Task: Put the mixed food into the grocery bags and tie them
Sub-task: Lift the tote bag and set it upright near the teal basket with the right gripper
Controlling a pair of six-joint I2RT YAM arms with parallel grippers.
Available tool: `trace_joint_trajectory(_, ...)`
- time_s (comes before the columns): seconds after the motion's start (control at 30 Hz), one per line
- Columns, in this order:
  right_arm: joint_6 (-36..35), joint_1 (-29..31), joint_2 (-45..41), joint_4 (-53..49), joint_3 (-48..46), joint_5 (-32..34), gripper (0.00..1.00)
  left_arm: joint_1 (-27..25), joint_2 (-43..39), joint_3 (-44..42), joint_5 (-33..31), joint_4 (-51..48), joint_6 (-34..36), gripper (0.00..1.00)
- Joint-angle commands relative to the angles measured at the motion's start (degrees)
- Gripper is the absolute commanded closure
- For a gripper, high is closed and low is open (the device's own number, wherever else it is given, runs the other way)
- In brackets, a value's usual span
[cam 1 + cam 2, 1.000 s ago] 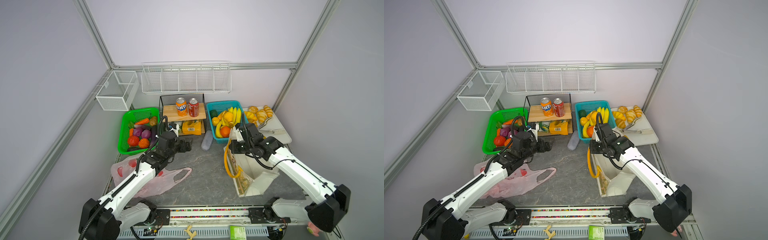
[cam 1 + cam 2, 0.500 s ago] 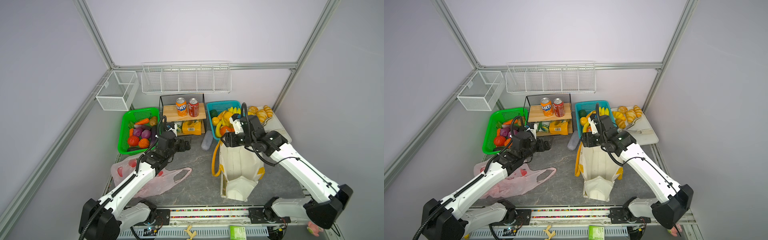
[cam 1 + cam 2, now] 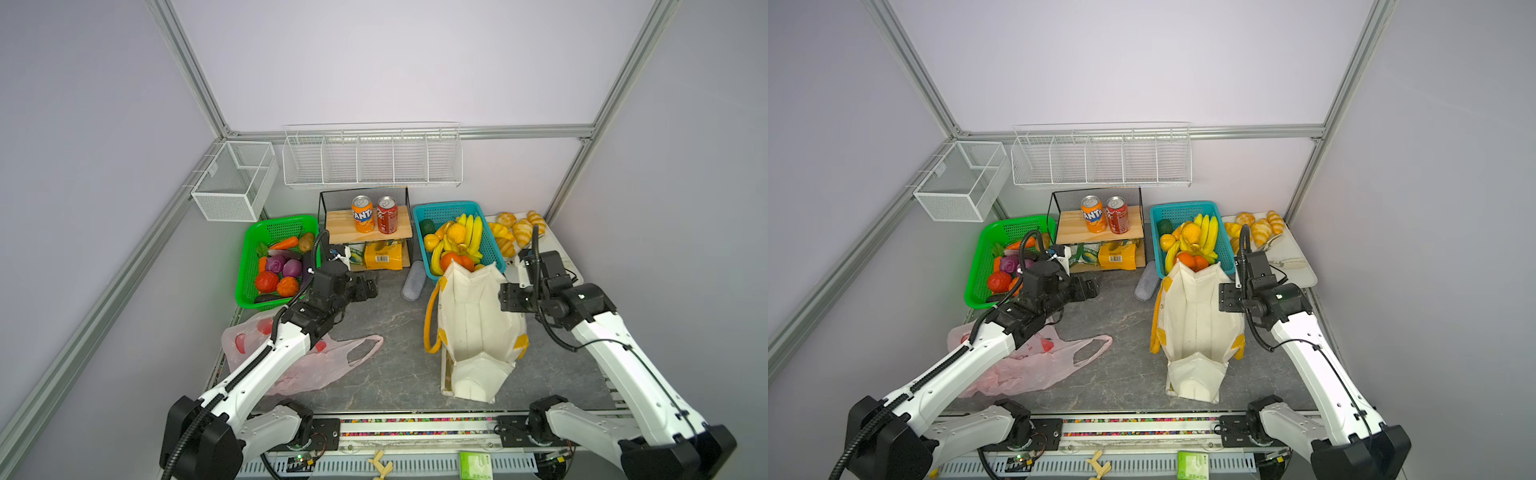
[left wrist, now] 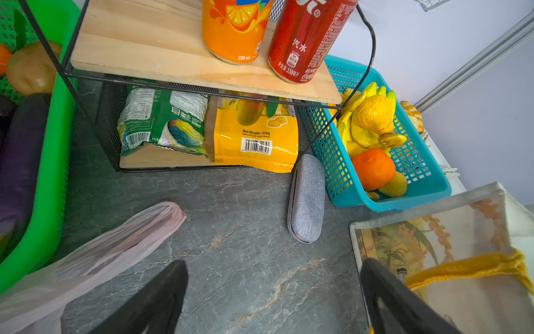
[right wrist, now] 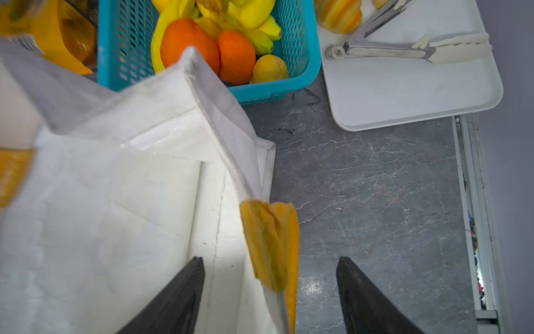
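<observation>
An orange Fanta can (image 3: 363,214) and a red soda can (image 3: 387,215) stand on the wooden shelf. The red tomato (image 3: 266,281), an orange round vegetable (image 3: 287,286) and a purple one (image 3: 275,263) lie in the green basket. The pink plastic bag (image 3: 307,365) lies flat under my left arm. The cream tote (image 3: 473,332) stands upright with its mouth wide. My left gripper (image 3: 368,286) (image 4: 271,269) hangs open over bare table, facing the shelf. My right gripper (image 3: 508,300) (image 5: 270,260) is open astride the tote's right rim, and the yellow handle patch (image 5: 268,243) hangs loose between its jaws.
The green basket (image 3: 249,266) stands back left and the teal basket (image 3: 494,253) of bananas and oranges touches the tote's far rim. A white tray (image 3: 569,266) with croissants and tongs sits back right. A grey case (image 3: 414,280) lies by the shelf, snack packets (image 4: 254,136) underneath.
The tote went from leaning to the right to standing upright. My right gripper, shut on its yellow handle a second ago, has opened and shifted right. The left arm has barely moved.
</observation>
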Motion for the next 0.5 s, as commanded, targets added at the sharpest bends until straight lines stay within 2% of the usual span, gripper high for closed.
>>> trace_joint_trajectory(0.0,0.3,-0.5,0.1,7.4,-1.8,-4.5,0.58,0.5,1.5,3.1,1.9,-1.3,-0.3,0.07)
trace_joint_trajectory(0.07,1.6,-0.5,0.1,10.4,-3.1,-7.3,0.72,1.4,2.1,3.6,1.9,-1.7,-1.4,0.07)
trace_joint_trajectory(0.13,2.9,-0.4,0.3,14.2,-4.7,-11.5,0.79,3.4,2.9,3.6,4.2,-0.4,-2.7,0.08)
trace_joint_trajectory(0.3,6.8,0.7,1.9,20.3,-6.7,-21.3,0.83,5.7,5.6,4.9,6.0,1.4,-3.7,0.09)
trace_joint_trajectory(0.47,5.2,2.2,2.3,18.9,-5.8,-20.2,0.82,5.6,8.9,6.5,5.1,2.2,-4.2,0.10)
